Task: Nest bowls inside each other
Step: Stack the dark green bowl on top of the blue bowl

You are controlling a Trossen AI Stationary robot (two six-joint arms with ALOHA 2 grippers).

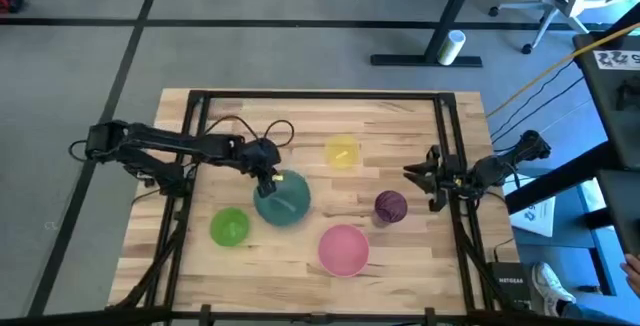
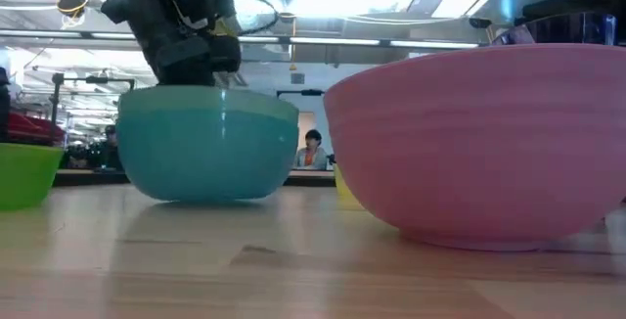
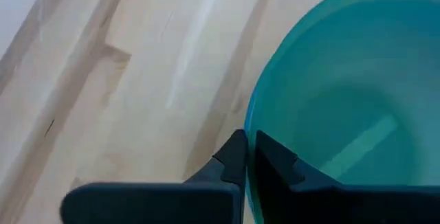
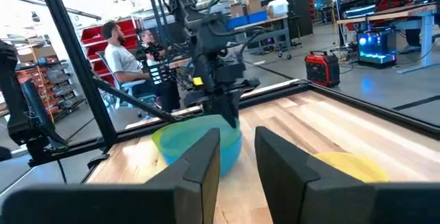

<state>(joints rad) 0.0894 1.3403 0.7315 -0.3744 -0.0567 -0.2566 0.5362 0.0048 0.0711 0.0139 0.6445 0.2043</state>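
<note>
While your left gripper (image 1: 268,179) has its fingers clamped on the rim of the teal bowl (image 1: 285,201) at mid-desk, your right gripper (image 1: 420,174) waits released; next, shift it beside the pink bowl (image 1: 343,248).

A round teal-green bowl (image 1: 283,199) sits near the middle of the pale striped wooden table (image 1: 400,126). A lime-green bowl (image 1: 229,227) lies toward the left edge, a pink bowl (image 1: 343,249) near the front edge, a dark purple bowl (image 1: 390,206) toward the right, and a yellow bowl (image 1: 342,151) toward the back edge. Both arms are dark.
</note>
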